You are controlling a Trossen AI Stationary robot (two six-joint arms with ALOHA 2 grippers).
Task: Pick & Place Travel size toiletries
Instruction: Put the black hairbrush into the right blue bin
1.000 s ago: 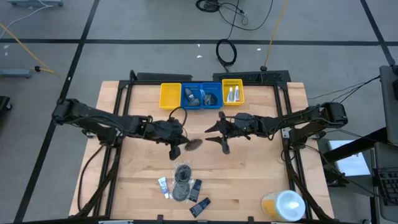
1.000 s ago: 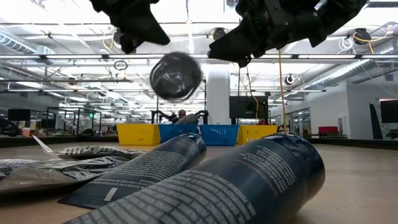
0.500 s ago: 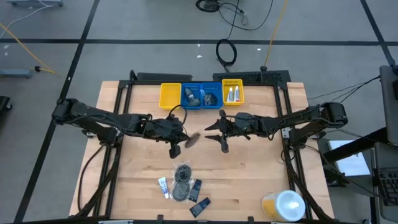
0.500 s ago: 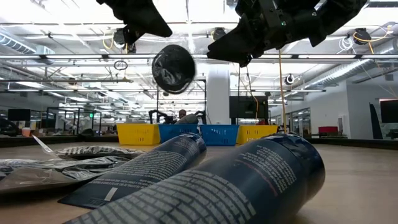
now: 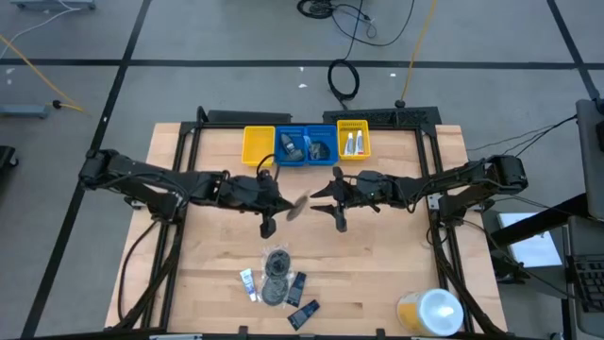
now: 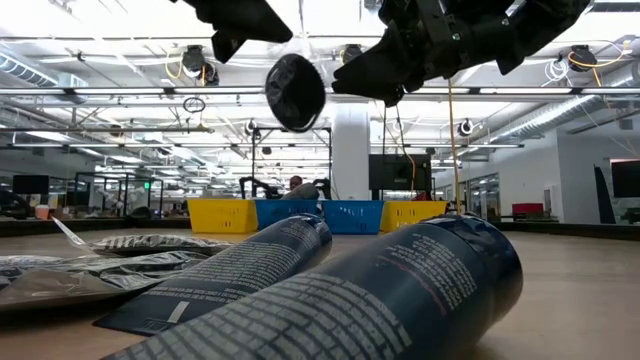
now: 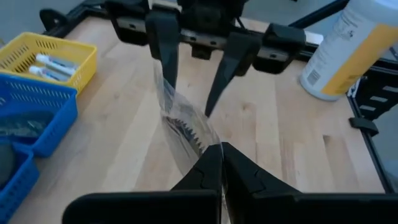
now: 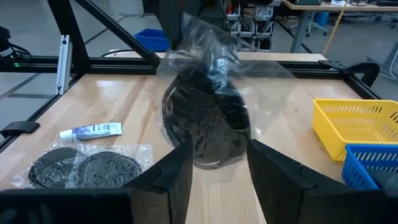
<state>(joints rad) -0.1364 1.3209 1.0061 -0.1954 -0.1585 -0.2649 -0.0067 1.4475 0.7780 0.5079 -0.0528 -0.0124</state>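
A round black flat piece (image 5: pixel 295 210) in a clear plastic wrap hangs in mid-air over the table's middle. My left gripper (image 7: pixel 221 163) is shut on it. My right gripper (image 8: pixel 217 171) faces it from the table's right, open, with the piece (image 8: pixel 205 118) just ahead of its fingertips. More toiletries lie near the table's near edge: wrapped round black pieces (image 5: pixel 275 277), a white-and-blue tube (image 5: pixel 247 281) and dark packets (image 5: pixel 300 300). In the low view the piece (image 6: pixel 295 92) hangs below my left gripper (image 6: pixel 240 15). My left gripper pinches the clear wrap's edge (image 7: pixel 208 144) between its two shut fingers, coming level from the table's left. The piece is lifted clear and sticks out ahead of the fingers, seen edge-on. My right gripper's fingers (image 8: pixel 177 168) are close to the piece; I cannot tell whether they touch it.
A row of bins stands at the far edge: yellow (image 5: pixel 258 144), blue (image 5: pixel 305 144), and a yellow one holding tubes (image 5: pixel 353 142). A large yellow container with a white lid (image 5: pixel 429 312) stands at the near right corner. Bare wood lies around both grippers.
My left gripper has carried the wrapped black piece upward and toward the right gripper, staying shut on it. The piece has turned and now shows more edge-on. My right gripper has kept still and open.
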